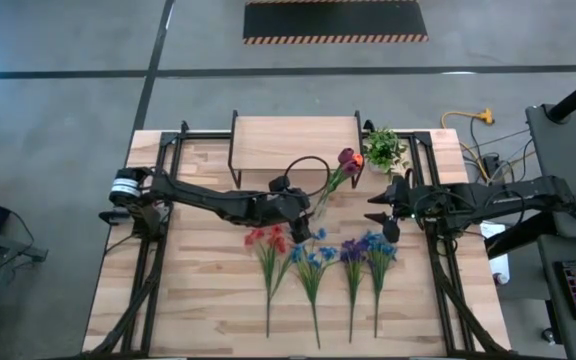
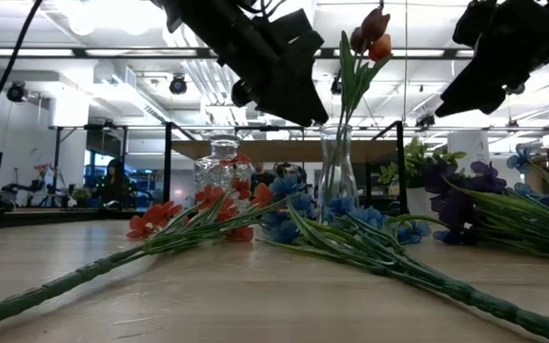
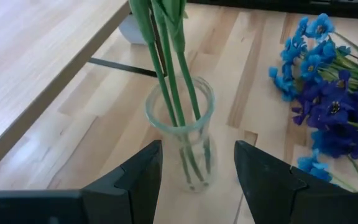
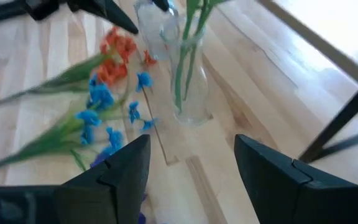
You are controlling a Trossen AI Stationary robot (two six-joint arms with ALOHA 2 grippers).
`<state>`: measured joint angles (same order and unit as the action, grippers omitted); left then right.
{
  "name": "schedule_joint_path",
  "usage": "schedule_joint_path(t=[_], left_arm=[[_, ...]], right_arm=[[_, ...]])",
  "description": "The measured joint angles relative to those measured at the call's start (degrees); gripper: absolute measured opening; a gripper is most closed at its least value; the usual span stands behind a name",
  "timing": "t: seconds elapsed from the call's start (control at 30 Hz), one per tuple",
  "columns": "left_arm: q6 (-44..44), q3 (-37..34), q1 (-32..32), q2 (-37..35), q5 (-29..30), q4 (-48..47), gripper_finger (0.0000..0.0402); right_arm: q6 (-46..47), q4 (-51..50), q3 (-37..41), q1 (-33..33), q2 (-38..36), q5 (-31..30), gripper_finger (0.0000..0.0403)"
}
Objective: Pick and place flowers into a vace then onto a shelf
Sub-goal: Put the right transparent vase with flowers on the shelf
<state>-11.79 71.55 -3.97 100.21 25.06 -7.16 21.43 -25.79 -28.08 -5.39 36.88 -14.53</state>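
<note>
left tool [image 3: 197,171] open — short of vase [image 3: 182,134] | green stems [image 3: 173,81] inside

Wooden table [image 1: 198,290]: flowers [image 1: 318,262], vase [image 2: 337,176], shelf [image 1: 293,142], potted plant [image 1: 384,150].

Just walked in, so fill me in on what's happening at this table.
A two-armed robot is arranging flowers. The red tulips already stand in the glass vase in front of the shelf. The left gripper is open beside the vase. The right gripper hovers open nearby. Four stems lie on the table.
</note>
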Motion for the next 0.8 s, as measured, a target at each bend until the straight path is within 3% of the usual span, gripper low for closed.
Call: schedule_joint_path(t=[0.27, 0.5, 0.8], left_arm=[[0.01, -0.04, -0.42, -7.25, -4.01, -7.94, 0.0183], [0.17, -1.73, -0.63, -16.23, -3.12, -17.85, 0.0183], [-2.96, -7.96, -0.65, -25.58, -0.68, -19.37, 0.0183]], right_arm=[[-5.64, 11.66, 0.12, 0.01, 6.64, -0.60, 0.0224], [-9.60, 23.33, 0.24, 0.48, 17.35, -2.17, 0.0224], [-7.72, 34.71, 0.31, 3.10, 29.83, -2.18, 0.0224]])
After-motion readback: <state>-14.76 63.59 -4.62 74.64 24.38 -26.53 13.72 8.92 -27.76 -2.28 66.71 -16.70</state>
